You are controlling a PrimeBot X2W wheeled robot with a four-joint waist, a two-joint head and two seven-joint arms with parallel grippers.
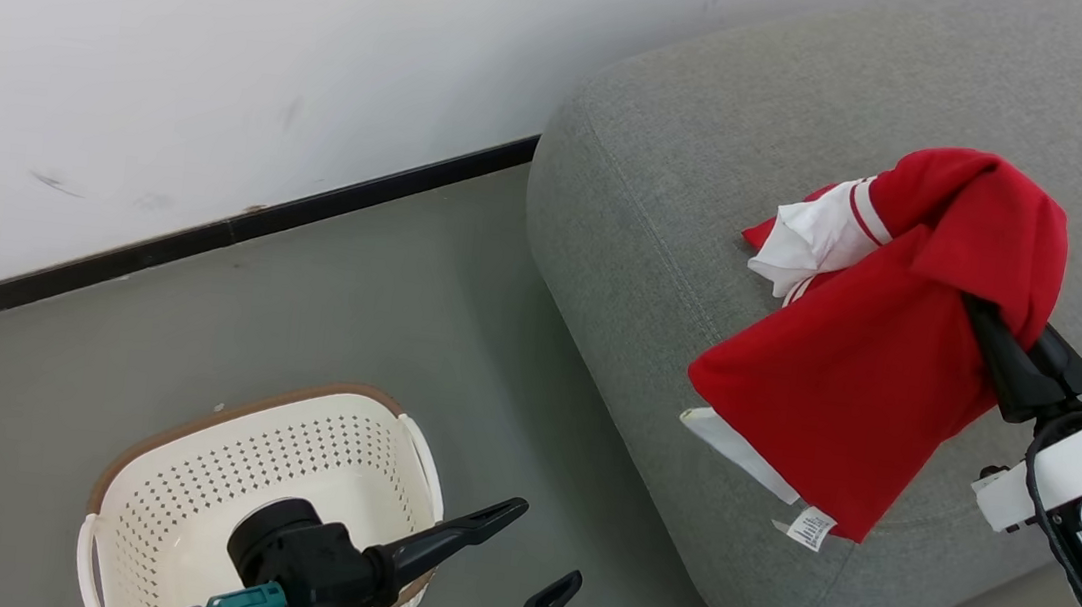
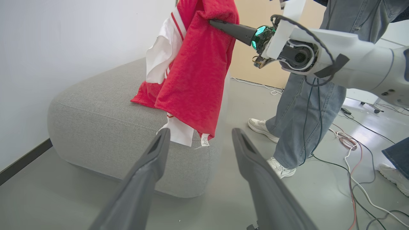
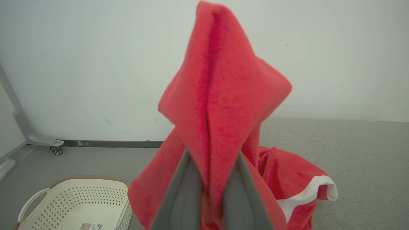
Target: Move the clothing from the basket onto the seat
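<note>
Clothing (image 1: pixel 880 379) is hanging in red folds over the seat (image 1: pixel 674 187), near its front edge, with some of the fabric lying on the cushion. The right hand (image 3: pixel 213 158) is pinching it between narrowed fingers. The basket (image 1: pixel 212 470) is sitting on the floor well apart from the seat, and the left hand (image 1: pixel 546 543) is hovering over it, fingers spread wide.
</note>
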